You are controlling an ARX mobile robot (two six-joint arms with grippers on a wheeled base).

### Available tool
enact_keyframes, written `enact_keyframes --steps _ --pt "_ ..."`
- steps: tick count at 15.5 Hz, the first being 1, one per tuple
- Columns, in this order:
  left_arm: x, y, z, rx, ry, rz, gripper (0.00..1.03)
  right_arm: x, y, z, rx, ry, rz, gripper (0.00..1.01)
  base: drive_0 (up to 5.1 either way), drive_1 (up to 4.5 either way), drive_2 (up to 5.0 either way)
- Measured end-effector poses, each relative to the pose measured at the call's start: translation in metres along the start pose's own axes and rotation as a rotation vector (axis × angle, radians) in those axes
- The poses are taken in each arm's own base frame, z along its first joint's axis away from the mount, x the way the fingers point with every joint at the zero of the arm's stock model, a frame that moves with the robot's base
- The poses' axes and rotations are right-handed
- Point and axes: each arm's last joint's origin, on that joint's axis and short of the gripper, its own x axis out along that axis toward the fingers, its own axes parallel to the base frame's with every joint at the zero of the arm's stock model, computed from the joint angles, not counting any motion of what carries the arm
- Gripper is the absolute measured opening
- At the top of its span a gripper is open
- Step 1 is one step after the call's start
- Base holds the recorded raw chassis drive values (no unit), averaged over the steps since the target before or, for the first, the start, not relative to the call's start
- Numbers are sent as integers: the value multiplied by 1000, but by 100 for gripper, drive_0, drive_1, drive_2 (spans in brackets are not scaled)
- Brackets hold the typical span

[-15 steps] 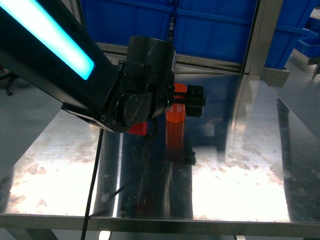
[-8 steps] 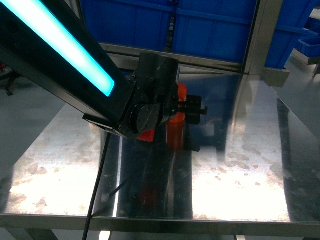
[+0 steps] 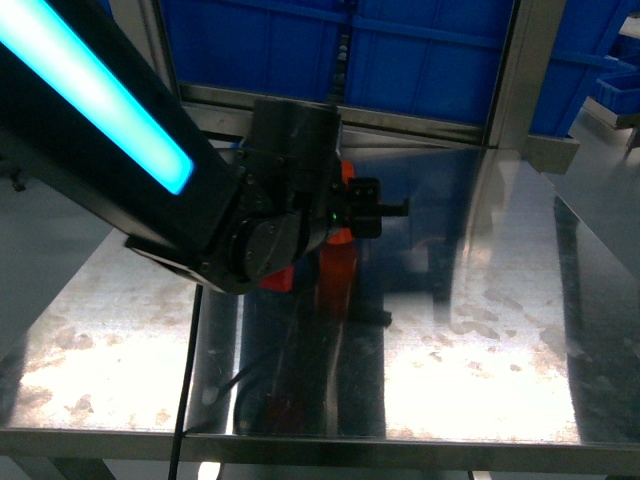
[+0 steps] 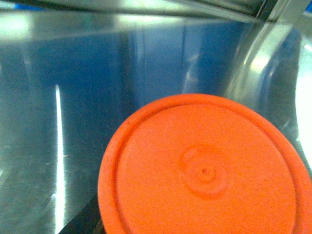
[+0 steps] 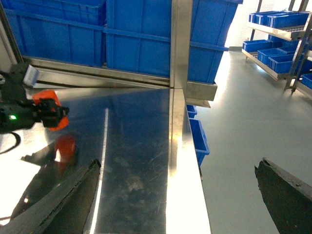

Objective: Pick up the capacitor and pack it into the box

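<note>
Our left gripper (image 3: 372, 207) has swung back a little, and it is clamped on the orange capacitor (image 4: 204, 170), just above the shiny table (image 3: 480, 330) (its reflection sits below it). We see no box yet, so carrying likely comes next. Our right gripper (image 5: 176, 168) hangs wide apart.

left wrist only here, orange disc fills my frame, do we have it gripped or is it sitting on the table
observer: right wrist view shows the left gripper closed around the capacitor, its reflection on the table below it.
operator: box in sight
observer: no pink box in any view, only blue bins behind the table.
operator: right arm
observer: right gripper is open and empty over the table's right edge.
</note>
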Motion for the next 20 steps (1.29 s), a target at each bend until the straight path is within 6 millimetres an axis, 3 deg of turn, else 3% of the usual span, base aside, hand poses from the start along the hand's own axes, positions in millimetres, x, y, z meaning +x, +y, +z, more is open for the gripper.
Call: enact_keyframes --steps 2,4,6,8,10,11,15,17,20 --pt "-47 15 38 2 -144 15 45 0 0 0 0 0 0 98 0 0 0" --pt "-114 47 86 8 -343 73 45 0 0 0 0 0 0 98 0 0 0" --pt "-176 76 87 36 -374 129 45 0 0 0 0 0 0 98 0 0 0" --pt "-227 85 71 52 -318 109 45 0 0 0 0 0 0 98 0 0 0" --pt "-277 86 84 51 -412 80 45 0 0 0 0 0 0 98 0 0 0" --pt "-283 86 92 47 -462 84 45 0 0 0 0 0 0 98 0 0 0" --pt "-276 86 83 59 -381 112 45 0 0 0 0 0 0 98 0 0 0" --pt "-296 99 66 77 -351 228 45 0 0 0 0 0 0 98 0 0 0" --pt "-317 112 35 82 -330 238 44 0 0 0 0 0 0 98 0 0 0"
